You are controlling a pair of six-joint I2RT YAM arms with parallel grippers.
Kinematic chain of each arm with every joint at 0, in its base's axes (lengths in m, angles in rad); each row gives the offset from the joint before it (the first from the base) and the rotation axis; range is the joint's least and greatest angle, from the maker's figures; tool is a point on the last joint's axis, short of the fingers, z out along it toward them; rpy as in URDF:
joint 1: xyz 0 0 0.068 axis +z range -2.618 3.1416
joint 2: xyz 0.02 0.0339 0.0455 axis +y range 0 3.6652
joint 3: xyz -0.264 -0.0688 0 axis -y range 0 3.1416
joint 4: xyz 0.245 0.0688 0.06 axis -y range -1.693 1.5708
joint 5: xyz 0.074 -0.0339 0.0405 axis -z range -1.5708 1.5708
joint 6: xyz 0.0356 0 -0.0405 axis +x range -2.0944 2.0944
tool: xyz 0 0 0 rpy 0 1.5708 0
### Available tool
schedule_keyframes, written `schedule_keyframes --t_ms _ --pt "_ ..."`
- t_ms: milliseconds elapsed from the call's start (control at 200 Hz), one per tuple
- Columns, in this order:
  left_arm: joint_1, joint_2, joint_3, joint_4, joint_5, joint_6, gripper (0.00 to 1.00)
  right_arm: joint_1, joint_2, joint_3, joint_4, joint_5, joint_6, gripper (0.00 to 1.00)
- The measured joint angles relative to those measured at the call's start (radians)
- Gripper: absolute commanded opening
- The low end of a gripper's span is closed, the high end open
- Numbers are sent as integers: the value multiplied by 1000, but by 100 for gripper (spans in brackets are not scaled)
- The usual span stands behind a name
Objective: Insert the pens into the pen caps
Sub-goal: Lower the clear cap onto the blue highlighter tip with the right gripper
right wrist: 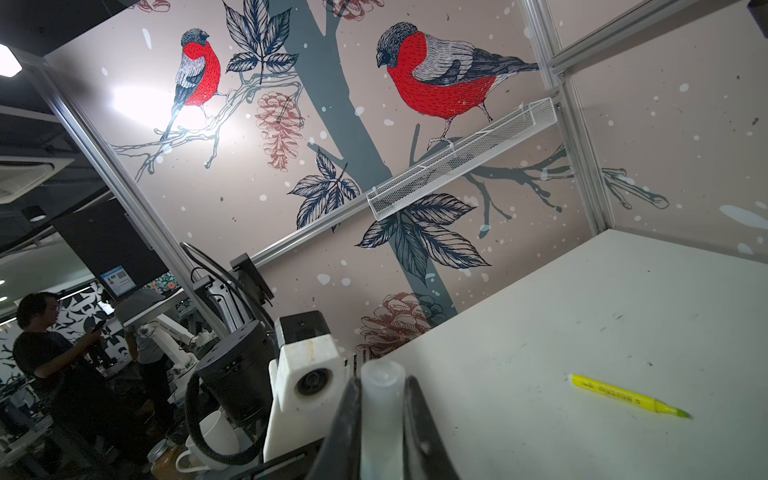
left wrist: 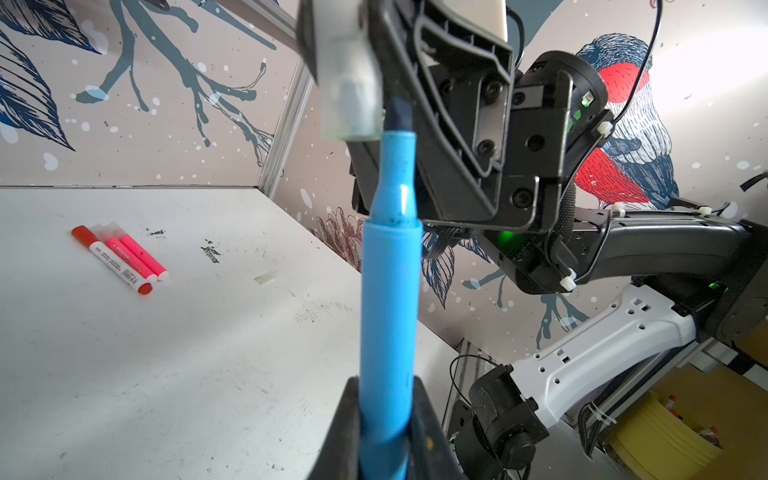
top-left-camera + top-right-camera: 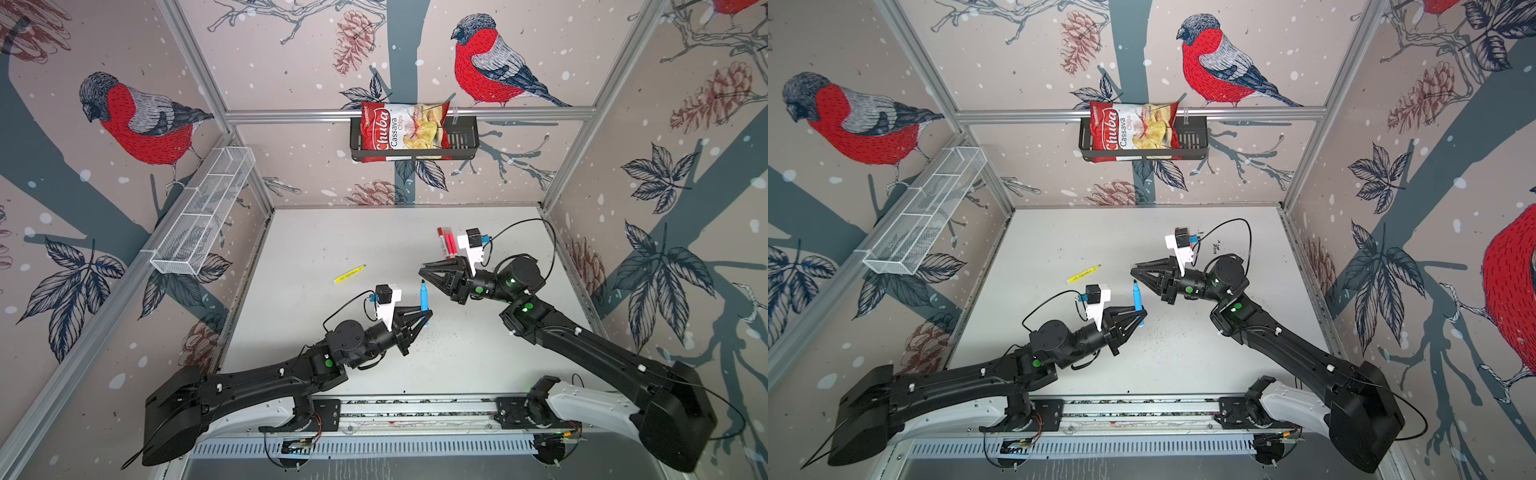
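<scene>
Blue pen (image 3: 424,296) stands tip-up, clamped in the left tool (image 3: 427,316). The right tool (image 3: 421,268) pinches a clear cap (image 2: 353,95) just beside that pen's tip, its mouth not yet over it. Best to shift the cap sideways until coaxial, then push straight along the barrel. Yellow pen (image 3: 350,273) lies uncapped, well apart from the blue pen.

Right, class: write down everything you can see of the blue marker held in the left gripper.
The blue marker is a slim, smooth plastic pen: light blue barrel, a step down to a narrower neck, then a dark pointed tip with no cap on. It stands roughly upright, tip up, above the white table, its lower end clamped between the fingers of the left gripper. Nothing else clearly touches it; the translucent cap in the right gripper hangs close beside its tip.
</scene>
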Motion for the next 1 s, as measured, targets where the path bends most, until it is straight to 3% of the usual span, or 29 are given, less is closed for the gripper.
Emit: schedule_keyframes --t_ms 555,1001 --pt "-2 12 3 15 -2 3 0 6 -25 58 -24 39 -21 9" --pt "-2 -19 3 -12 -3 5 0 31 -36 -1 -10 31 -18 9"
